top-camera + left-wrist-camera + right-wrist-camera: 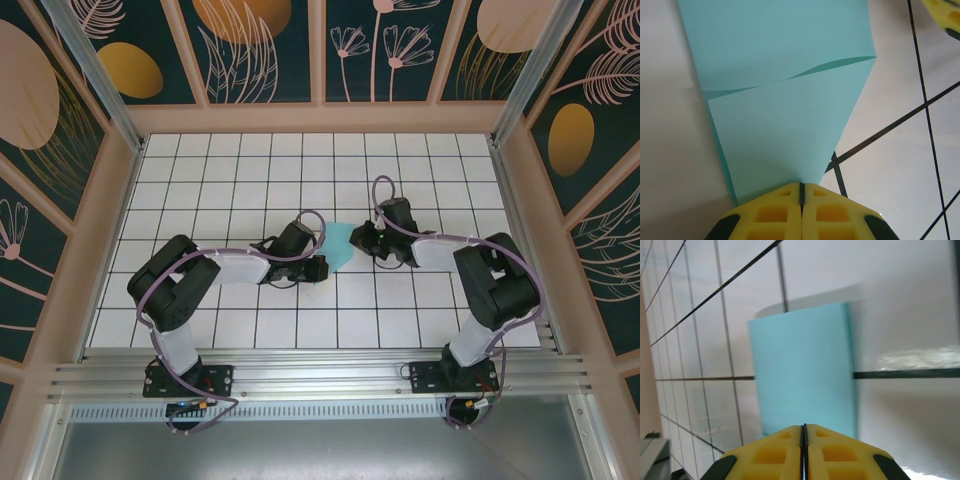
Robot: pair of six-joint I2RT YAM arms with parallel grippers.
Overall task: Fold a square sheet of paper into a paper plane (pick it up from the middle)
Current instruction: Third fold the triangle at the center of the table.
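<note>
The square sheet of paper (339,246) is light cyan and folded over on itself, and it sits between my two grippers at the middle of the table. In the left wrist view the paper (785,130) fans out from my left gripper (801,186), with a curved fold edge across it. The yellow jaws are shut on its narrow end. My left gripper (324,264) is at the paper's lower left. My right gripper (358,239) is at its right edge. In the right wrist view the paper (802,370) runs away from my slightly open right gripper (804,427) and casts a shadow on the tiles.
The white table with black grid lines (250,180) stretches all round the paper. Wooden walls (110,200) close off the left, right and far sides. An aluminium rail (320,372) with both arm bases runs along the near edge.
</note>
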